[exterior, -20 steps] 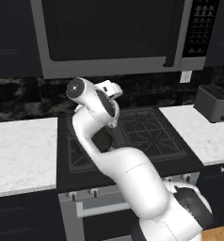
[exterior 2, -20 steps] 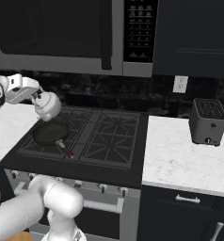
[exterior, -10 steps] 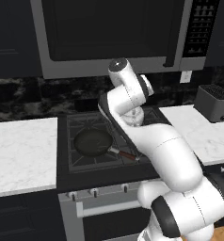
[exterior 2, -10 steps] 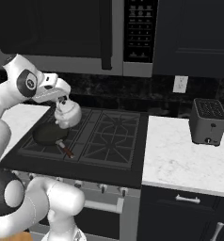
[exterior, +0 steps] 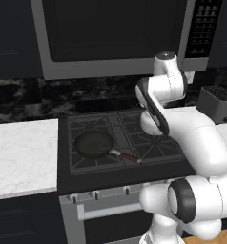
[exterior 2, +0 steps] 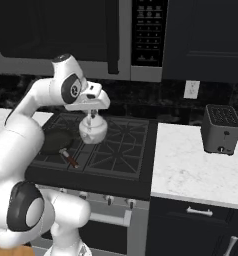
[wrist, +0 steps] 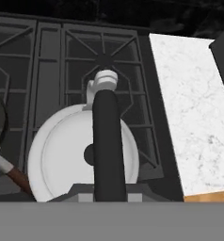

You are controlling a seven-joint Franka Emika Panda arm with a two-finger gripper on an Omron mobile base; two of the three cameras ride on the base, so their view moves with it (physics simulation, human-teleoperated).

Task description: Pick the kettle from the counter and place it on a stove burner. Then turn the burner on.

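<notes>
We see one kettle point(exterior 2: 93, 129) hanging in the air over the black cooktop point(exterior 2: 122, 150), held by its dark arched handle point(wrist: 107, 141), with our pincer point(exterior 2: 92, 114) pinching that handle from above. In the hand view the kettle point(wrist: 81, 150) sits over the grates right of the middle, spout point(wrist: 104, 81) pointing toward the back of the stove; whether it touches the grate below, we cannot tell. One black frying pan point(exterior: 94, 144) rests on the left front grate, nothing visible inside it, its reddish handle point(exterior: 128, 157) angled toward the front edge. The kettle is just beside the pan's handle but apart from it. The stove burner point(exterior 2: 125, 133) grates to the right are bare, leaving open room. One toaster point(exterior 2: 220, 129) stands well apart on the right tabletop point(exterior 2: 191, 170). The left tabletop point(exterior: 20, 152) lies beside the cooktop. We count six knobs point(exterior: 96, 194) showing along the stove's front.
</notes>
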